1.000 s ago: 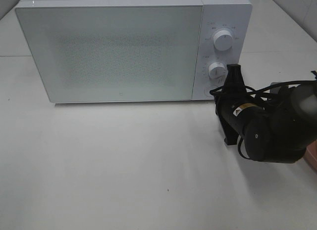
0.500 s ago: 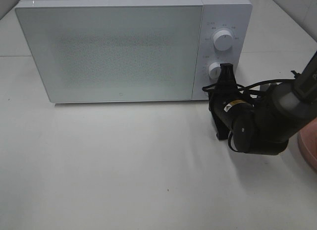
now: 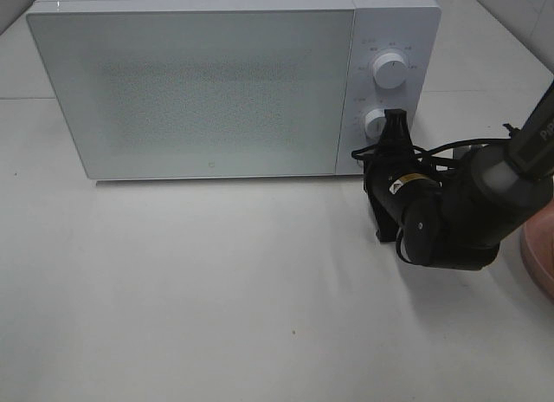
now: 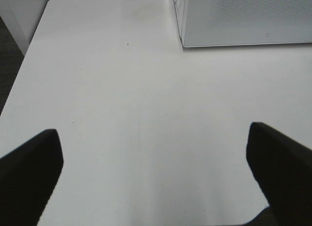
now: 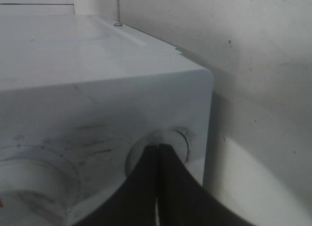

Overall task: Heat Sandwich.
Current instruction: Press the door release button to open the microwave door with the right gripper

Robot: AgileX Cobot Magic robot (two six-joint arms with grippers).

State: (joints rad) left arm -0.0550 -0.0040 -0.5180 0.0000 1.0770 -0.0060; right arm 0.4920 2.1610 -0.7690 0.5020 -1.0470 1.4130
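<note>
Out on the left, the left gripper (image 4: pixel 152 138) hangs over bare table (image 4: pixel 97 65), jaws spread wide and holding nothing, with the microwave (image 3: pixel 199 90) ahead of it, door shut. Now the right gripper (image 3: pixel 396 120): jaws pinched together, empty, tips apparently touching the round button (image 5: pixel 181 137) just beside the lower knob (image 3: pixel 376 122). The button lies straight ahead, so a forward push looks like the call, and this arm is far nearer. Behind it a pink plate (image 3: pixel 541 263) peeks in. The sandwich I can't see anywhere.
</note>
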